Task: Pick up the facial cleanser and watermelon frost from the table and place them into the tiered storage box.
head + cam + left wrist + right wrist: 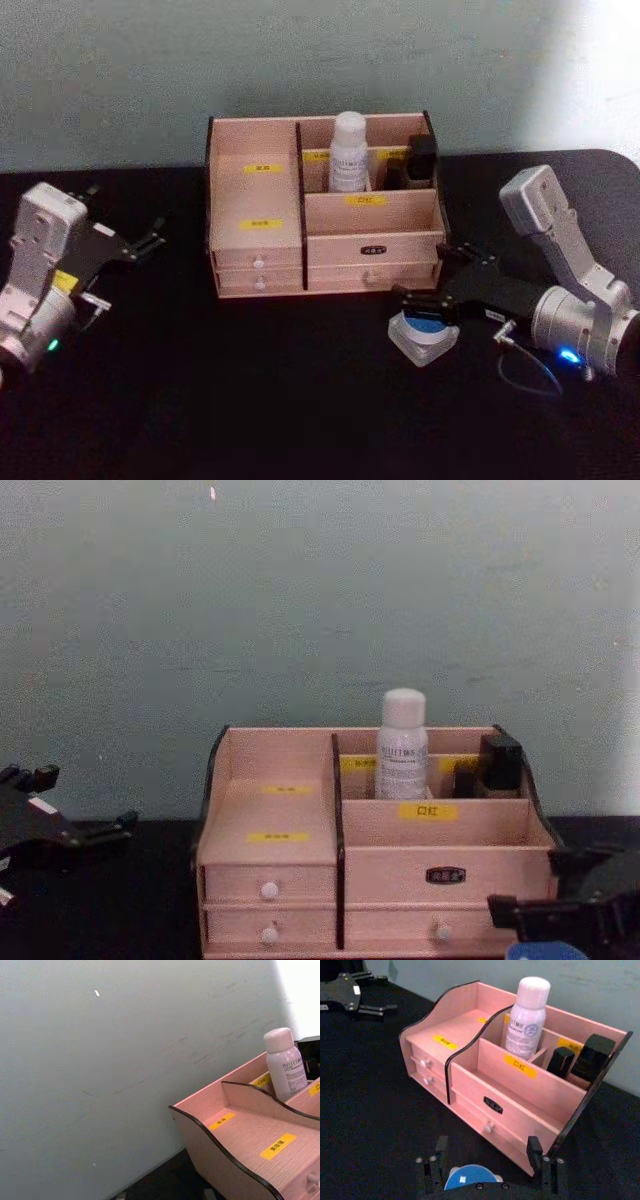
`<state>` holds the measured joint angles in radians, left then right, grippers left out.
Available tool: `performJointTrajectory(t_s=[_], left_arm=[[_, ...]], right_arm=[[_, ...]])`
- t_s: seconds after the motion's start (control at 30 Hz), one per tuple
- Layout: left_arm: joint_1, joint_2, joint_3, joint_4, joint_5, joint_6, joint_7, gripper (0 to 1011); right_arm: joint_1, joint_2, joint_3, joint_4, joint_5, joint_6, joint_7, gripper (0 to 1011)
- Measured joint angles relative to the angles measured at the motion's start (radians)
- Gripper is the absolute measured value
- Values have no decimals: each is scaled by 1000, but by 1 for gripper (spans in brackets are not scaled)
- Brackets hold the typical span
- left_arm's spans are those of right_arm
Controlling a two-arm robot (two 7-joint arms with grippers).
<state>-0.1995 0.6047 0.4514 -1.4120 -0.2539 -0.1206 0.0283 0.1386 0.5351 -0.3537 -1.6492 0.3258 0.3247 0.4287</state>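
Since your right tool (488, 1147) stands wide open with nothing gripped, note what sits between its fingers: the watermelon frost (469, 1179), a squat blue-lidded jar, upright on the tabletop (250, 400) and set back toward the palm. Whether the fingers reach down to its sides, I cannot tell. Just beyond the fingertips stands the tiered storage box (255, 150), with the facial cleanser (349, 150) already upright in a rear compartment. Your left tool (148, 238), also open and empty, rests well apart on the box's far side, so the right arm is nearer.
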Motion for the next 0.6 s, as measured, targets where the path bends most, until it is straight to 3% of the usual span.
performJointTrajectory(t_s=[0.6], left_arm=[[0,0,0,0,0,0,0,1001]], right_arm=[[-34,39,-15,-25,2,5,-2,1000]])
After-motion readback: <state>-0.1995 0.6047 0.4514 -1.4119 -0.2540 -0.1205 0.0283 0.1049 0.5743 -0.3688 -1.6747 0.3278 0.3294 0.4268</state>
